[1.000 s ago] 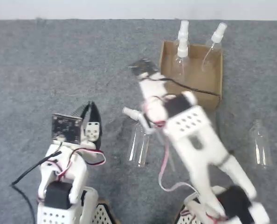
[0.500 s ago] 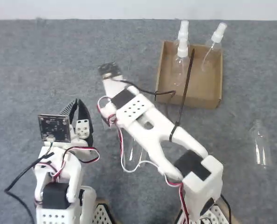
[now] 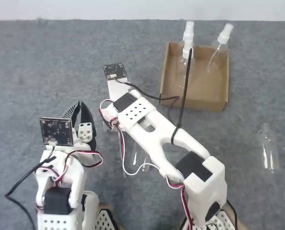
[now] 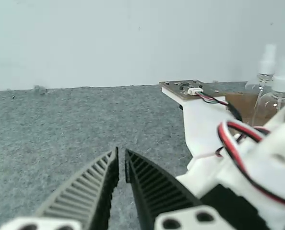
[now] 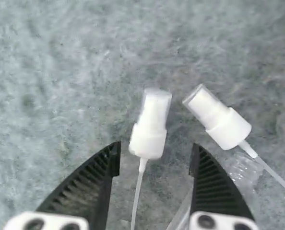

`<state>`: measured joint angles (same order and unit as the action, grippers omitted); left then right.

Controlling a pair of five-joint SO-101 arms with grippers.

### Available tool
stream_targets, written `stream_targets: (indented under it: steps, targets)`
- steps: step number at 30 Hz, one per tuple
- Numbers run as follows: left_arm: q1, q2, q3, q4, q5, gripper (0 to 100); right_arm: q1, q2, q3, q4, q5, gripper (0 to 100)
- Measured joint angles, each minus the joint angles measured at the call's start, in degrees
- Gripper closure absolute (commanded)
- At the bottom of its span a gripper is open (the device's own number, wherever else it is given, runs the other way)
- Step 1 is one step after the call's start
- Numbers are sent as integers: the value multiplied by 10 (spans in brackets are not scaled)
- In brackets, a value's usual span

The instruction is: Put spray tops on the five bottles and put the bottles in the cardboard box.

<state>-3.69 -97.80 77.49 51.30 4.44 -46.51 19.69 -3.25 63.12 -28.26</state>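
My right gripper (image 5: 155, 145) is open, its jaws on either side of a loose white spray top (image 5: 149, 127) that lies on the grey carpet with its dip tube trailing. Beside it a second spray top (image 5: 219, 122) sits at the neck of a clear bottle (image 3: 135, 154) lying under my right arm. The cardboard box (image 3: 218, 103) at the back right holds three bottles (image 3: 187, 56) with spray tops on. Another clear bottle (image 3: 267, 146), without a top, lies at the far right. My left gripper (image 4: 122, 165) is shut on nothing, held above the carpet near the table's front left.
The right arm (image 3: 152, 129) stretches diagonally across the table's middle, with cables looping over the lying bottle. Its wrist board (image 4: 193, 89) is close in front of my left gripper. Open carpet lies to the left and at the back.
My right arm has swung left from beside the box to the loose spray top near the lying bottle. The left arm shifted slightly to the left.
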Motion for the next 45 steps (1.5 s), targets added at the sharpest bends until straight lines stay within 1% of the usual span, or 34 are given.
stream_targets:
  steps: [3,5,7,8,11,13,16,19,22,25,28,32,34,37,41,45]
  targets:
    - [-1,0,0,0,1,988,-2,0,0,12,0,818]
    - [-6,0,0,0,1,988,1,-4,0,40,0,826]
    - [-7,0,0,0,1,988,13,-26,0,74,3,866]
    - [-7,2,-4,0,1,987,21,-46,0,90,18,890]
    - [-4,48,-46,0,1,983,55,-113,0,127,95,929]
    - [-4,109,-84,0,1,957,87,-156,0,159,157,907]
    - [-2,227,-152,18,1,891,152,-215,0,224,258,850]
    - [25,362,-215,33,-9,859,236,-265,0,287,342,824]
    - [50,494,-256,33,-22,859,337,-295,2,320,413,822]
    - [69,618,-291,33,-24,859,443,-308,26,323,487,822]
    - [69,727,-323,27,-22,858,549,-308,63,309,556,821]
    - [71,843,-374,24,-25,858,673,-308,133,237,629,821]
    - [71,892,-402,24,-27,859,721,-308,168,197,656,821]
    - [71,953,-433,24,-25,859,766,-308,215,145,682,820]
    - [71,1004,-459,23,-25,859,804,-308,246,96,695,820]
    - [71,1030,-471,23,-25,859,815,-308,250,81,696,820]
